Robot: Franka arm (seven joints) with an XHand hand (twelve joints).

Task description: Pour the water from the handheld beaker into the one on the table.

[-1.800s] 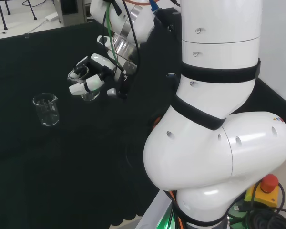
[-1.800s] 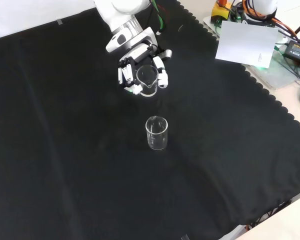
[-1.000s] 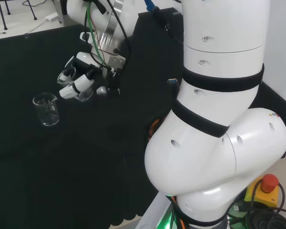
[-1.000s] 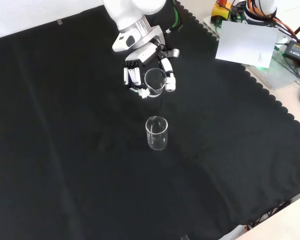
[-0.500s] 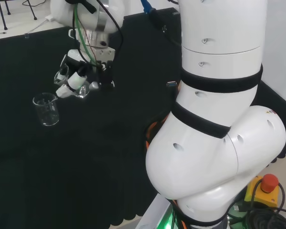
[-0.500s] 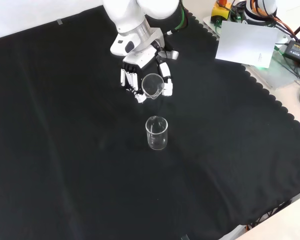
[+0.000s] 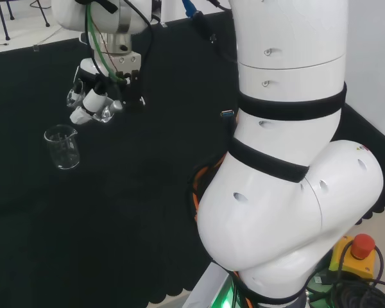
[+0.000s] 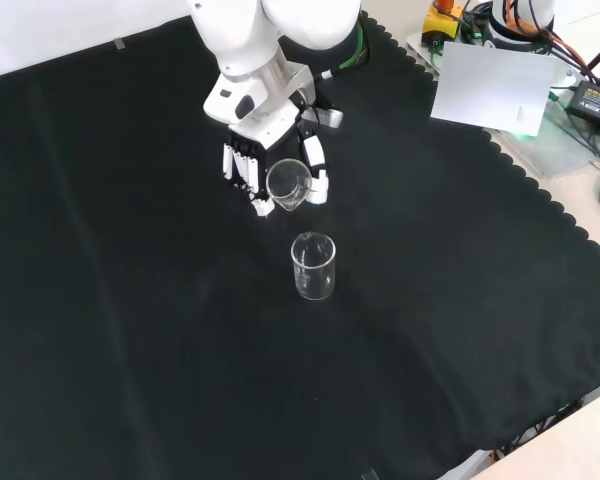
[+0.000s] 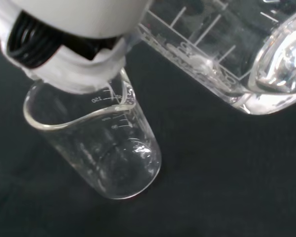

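Hand [image 8: 270, 170] with held beaker [image 8: 288, 184] — now nearer the table beaker [image 8: 313, 266], more tilted.

1. Bare black cloth [image 8: 130, 300] is seen on every side of the standing beaker [image 8: 313, 266] in the front view; nothing else stands near it.
2. The space just above and behind that beaker is taken up by the hand [image 8: 248, 165] and the tilted beaker [image 8: 288, 184] held in its curled fingers.
3. In the head view, the right side is blocked by the arm's white links [image 7: 289, 160].
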